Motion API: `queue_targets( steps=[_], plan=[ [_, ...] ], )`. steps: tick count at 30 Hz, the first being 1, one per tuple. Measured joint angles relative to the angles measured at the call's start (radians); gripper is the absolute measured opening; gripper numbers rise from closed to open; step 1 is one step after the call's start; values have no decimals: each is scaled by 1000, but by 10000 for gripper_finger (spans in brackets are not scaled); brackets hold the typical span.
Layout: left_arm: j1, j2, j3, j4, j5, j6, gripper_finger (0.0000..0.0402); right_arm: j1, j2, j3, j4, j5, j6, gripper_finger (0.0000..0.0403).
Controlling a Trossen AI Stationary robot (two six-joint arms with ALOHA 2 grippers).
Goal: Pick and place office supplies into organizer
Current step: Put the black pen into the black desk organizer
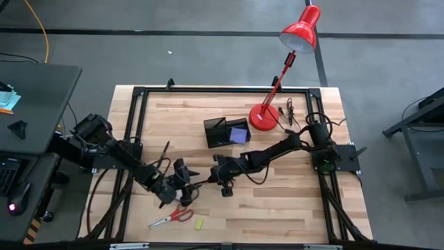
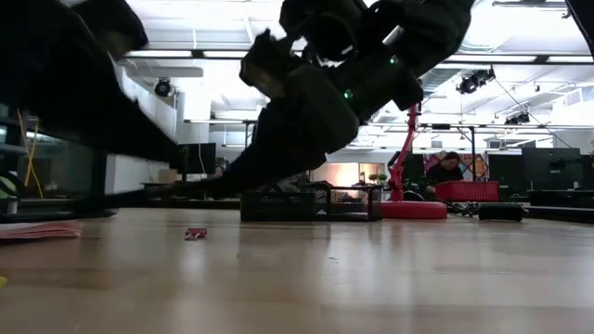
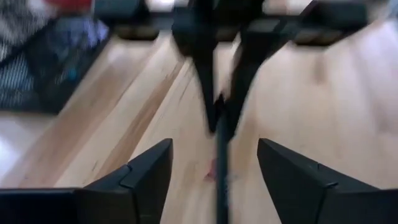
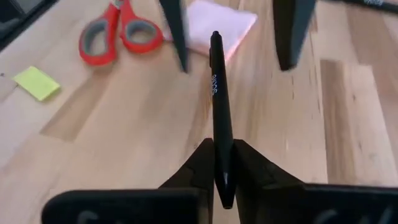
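Table edge: you have the black frame rail (image 1: 130, 149) bounding the wooden table (image 1: 277, 208) on the left of the high view, with bare wood along the lower right

Scissors: red-handled scissors (image 1: 173, 217) lie lower left of centre, close to the front edge, with a tiny yellow piece (image 1: 200, 223) just to their right; in the right wrist view a pink sticky pad (image 4: 227, 28) sits just beside the scissors' handles

Left gripper: your left gripper (image 1: 182, 182) sits left of centre, just above the scissors, its fingers (image 3: 146, 177) spread apart with the pen running between them untouched

Pen: a slim black pen (image 4: 219, 112) spans the gap between the two grippers, lifted off the wood

Right gripper: your right gripper (image 1: 211, 173) is at centre, its fingers pressed together, pinching the pen's near end

Organizer: the black organizer (image 1: 225, 130) stands above centre, well apart from both grippers, purple showing in its right compartment

Lamp: the red desk lamp (image 1: 264, 117) has its base just right of the organizer
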Motion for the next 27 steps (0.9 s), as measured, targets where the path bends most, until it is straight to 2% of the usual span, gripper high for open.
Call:
queue_targets(
  steps=[5,13,16,20,27],
  plan=[
    [-109,-10,0,176,-89,170,230,30,0,0,57,39,-26,14],
    [-255,-25,0,414,-242,485,208,65,-3,0,130,105,-66,15],
    [-281,-30,0,545,-221,623,201,82,-3,0,179,112,-80,14],
    [-305,-30,0,716,-123,800,193,106,-5,0,243,111,-103,16],
    [-302,-30,0,783,-95,881,183,177,-5,0,436,27,-142,14]
  ],
)
